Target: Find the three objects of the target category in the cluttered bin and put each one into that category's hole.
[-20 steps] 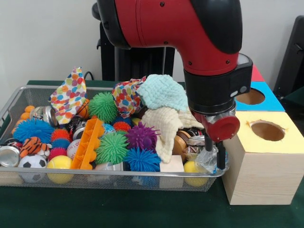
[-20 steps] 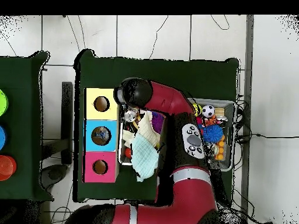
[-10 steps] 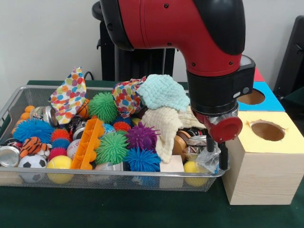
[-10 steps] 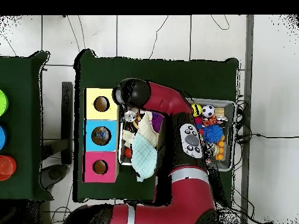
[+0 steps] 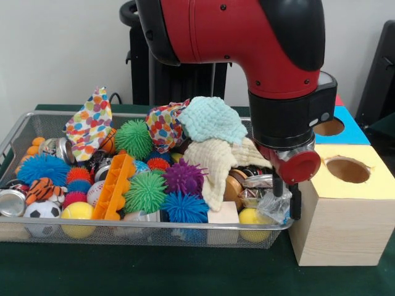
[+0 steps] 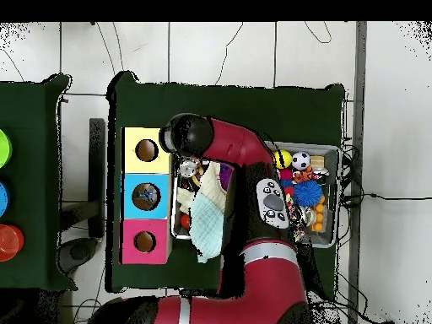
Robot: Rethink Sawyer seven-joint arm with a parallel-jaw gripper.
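Observation:
The wire mesh bin (image 5: 148, 226) is full of toys and cloths; it also shows in the overhead view (image 6: 334, 153). One silver can (image 5: 10, 202) lies at the bin's left end, and another can (image 5: 59, 148) lies near the spotted cloth. A third shiny can (image 5: 258, 182) lies at the right end, just left of my gripper (image 5: 285, 200). The gripper hangs low over the bin's right end, next to the yellow box (image 5: 345, 209). Crumpled clear plastic (image 5: 271, 206) sits right at it. In the overhead view the gripper (image 6: 187, 166) is beside the yellow box's hole (image 6: 146, 150).
Spiky balls (image 5: 145, 192), an orange toy (image 5: 114, 186), a wooden cube (image 5: 223, 213), cream cloth (image 5: 216, 161) and teal cloth (image 5: 212, 119) fill the bin. Blue box (image 6: 146, 196) and pink box (image 6: 144, 241) stand beside the yellow one. The arm's body (image 5: 247, 37) looms over the bin's right half.
The arm and gripper have shifted a little to the right in the front view, toward the yellow box. The clear plastic has shifted slightly with it.

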